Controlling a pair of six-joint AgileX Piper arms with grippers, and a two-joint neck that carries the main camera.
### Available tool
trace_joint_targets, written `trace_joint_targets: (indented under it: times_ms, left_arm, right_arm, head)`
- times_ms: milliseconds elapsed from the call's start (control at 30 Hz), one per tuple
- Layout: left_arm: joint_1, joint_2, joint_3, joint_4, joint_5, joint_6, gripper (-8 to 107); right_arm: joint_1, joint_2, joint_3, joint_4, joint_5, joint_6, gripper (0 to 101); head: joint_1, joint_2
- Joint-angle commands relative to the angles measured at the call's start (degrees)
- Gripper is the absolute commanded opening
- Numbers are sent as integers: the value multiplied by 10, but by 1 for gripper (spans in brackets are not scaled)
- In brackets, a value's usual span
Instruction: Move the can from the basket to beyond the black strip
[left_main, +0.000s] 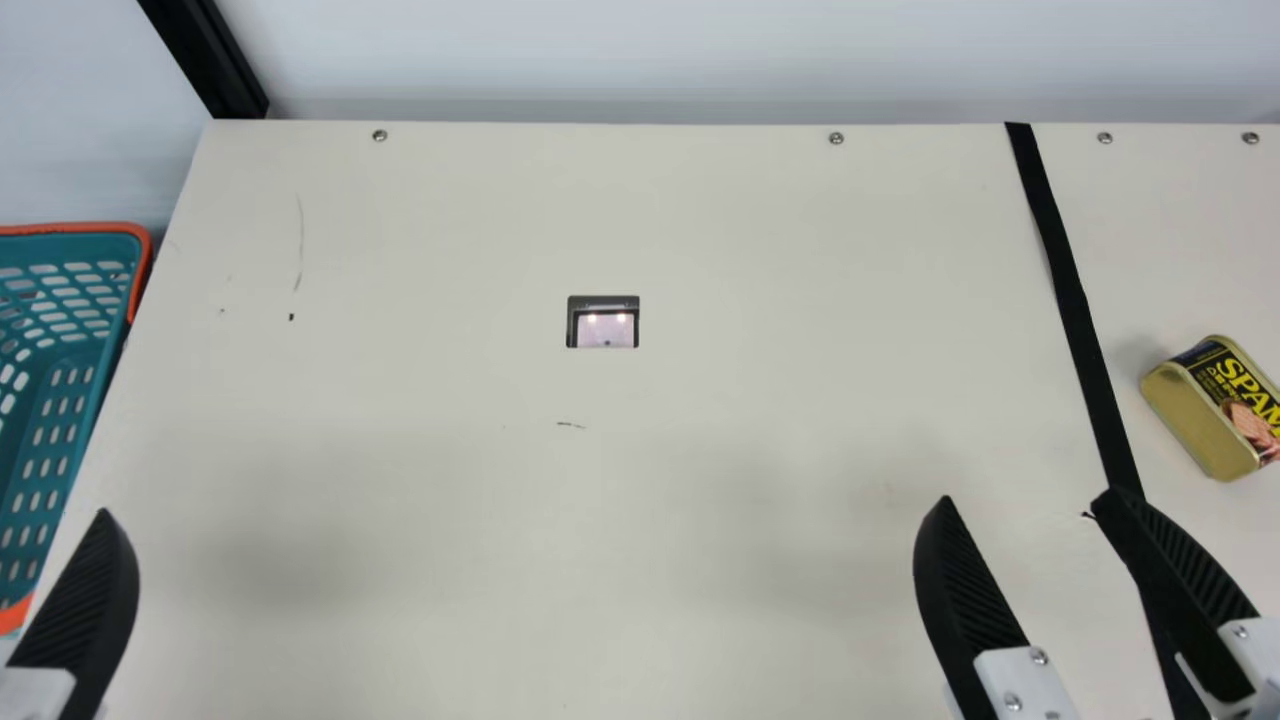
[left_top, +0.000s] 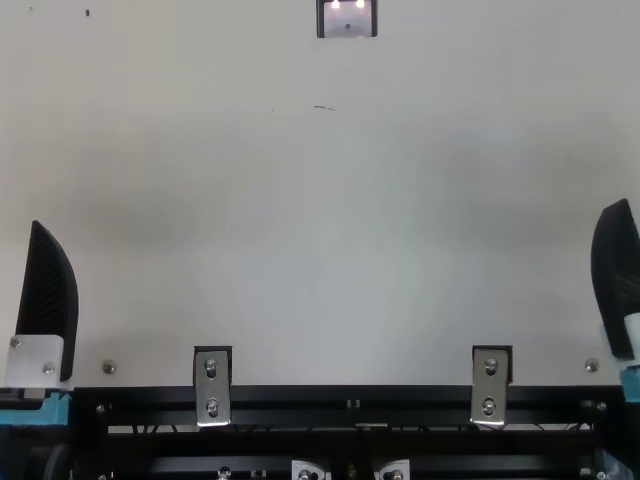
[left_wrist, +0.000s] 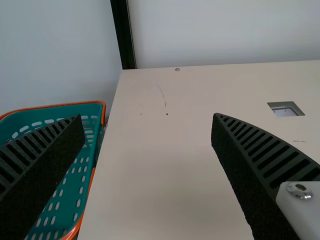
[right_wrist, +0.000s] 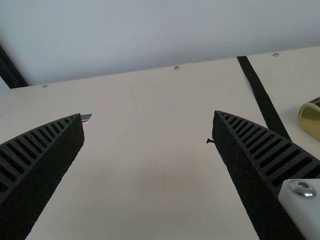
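The gold can (left_main: 1200, 415) lies on its side on the table, right of the black strip (left_main: 1080, 330), in the main view; part of the can (right_wrist: 311, 120) also shows in the right wrist view. At the far left is the teal basket (left_main: 60, 400) with an orange rim. My right gripper (left_main: 1018, 500) stands open at the lower right, nearer than the can and apart from it; its fingers (right_wrist: 260, 160) are wide apart. My left gripper (left_main: 101, 512) is at the lower left beside the basket; in the left wrist view the left gripper (left_wrist: 148, 120) is open with nothing between its fingers.
The cream table (left_main: 700, 230) has a small square recess (left_main: 603, 322) near its middle and screws along the far edge. A black post (left_main: 215, 60) rises at the back left. Metal brackets (left_top: 212, 385) sit on the near rail.
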Motion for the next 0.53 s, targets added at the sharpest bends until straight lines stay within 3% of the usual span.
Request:
trace_joint_targets:
  times_ms: [0, 500]
  left_arm:
    - [0, 0, 0, 0, 0, 0, 90]
    - [0, 0, 0, 0, 0, 0, 90]
  right_arm:
    - [0, 0, 0, 0, 0, 0, 101]
    - [0, 0, 0, 0, 0, 0, 101]
  head:
    - [-6, 3]
    - [-6, 3]
